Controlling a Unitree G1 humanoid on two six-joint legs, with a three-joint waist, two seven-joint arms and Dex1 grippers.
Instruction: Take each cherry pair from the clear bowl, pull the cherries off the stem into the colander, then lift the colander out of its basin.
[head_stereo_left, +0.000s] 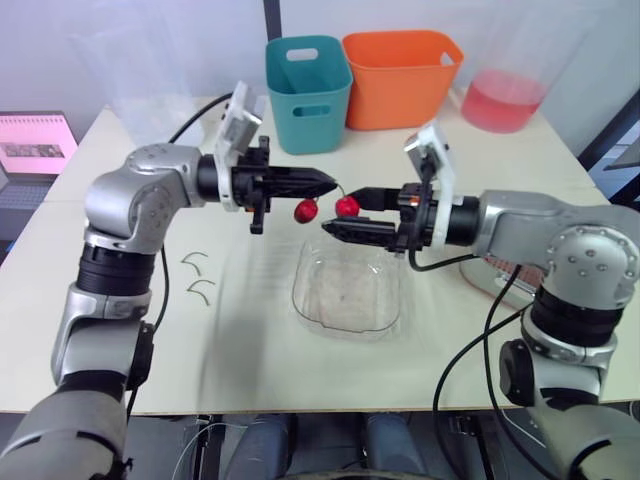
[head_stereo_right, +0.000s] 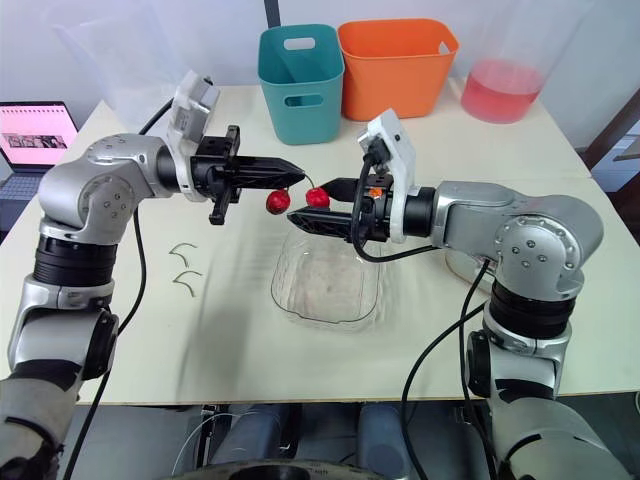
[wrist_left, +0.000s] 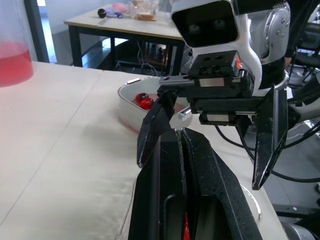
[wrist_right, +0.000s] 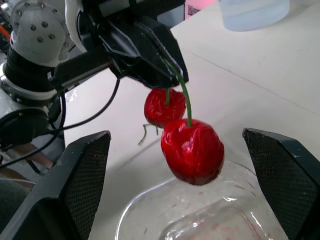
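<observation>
Setting: cream table (head_stereo_left: 157, 311), with a teal bin (head_stereo_left: 308, 92) and an orange bin (head_stereo_left: 400, 78) at its far edge.
Left fingers (head_stereo_left: 305, 182): closed tight on the stem (wrist_right: 185, 97), so the cherry pair (wrist_right: 170, 112) hangs above the far rim of the clear bowl (head_stereo_left: 347, 290).
Right fingers (head_stereo_left: 365, 232): spread wide, one on each side of the nearer cherry (wrist_right: 192, 150), touching nothing.
Colander (wrist_left: 127, 90): right of the bowl, partly behind the right arm; two cherries lie in it.
Step in hand: probably plucking the first cherry of this pair.
Technique: close squarely on the fruit's middle, below the stem joint, with light pressure so the skin does not split. Pull straight away from the left fingers, then carry the fruit to the colander before letting go.
Risk: a drop here would land in the bowl, not the colander.
Open room: free air between the arms and bare table on the left. Loose stems (head_stereo_left: 200, 275) lie well apart from the bowl. The bins stand near, behind the left fingers.
</observation>
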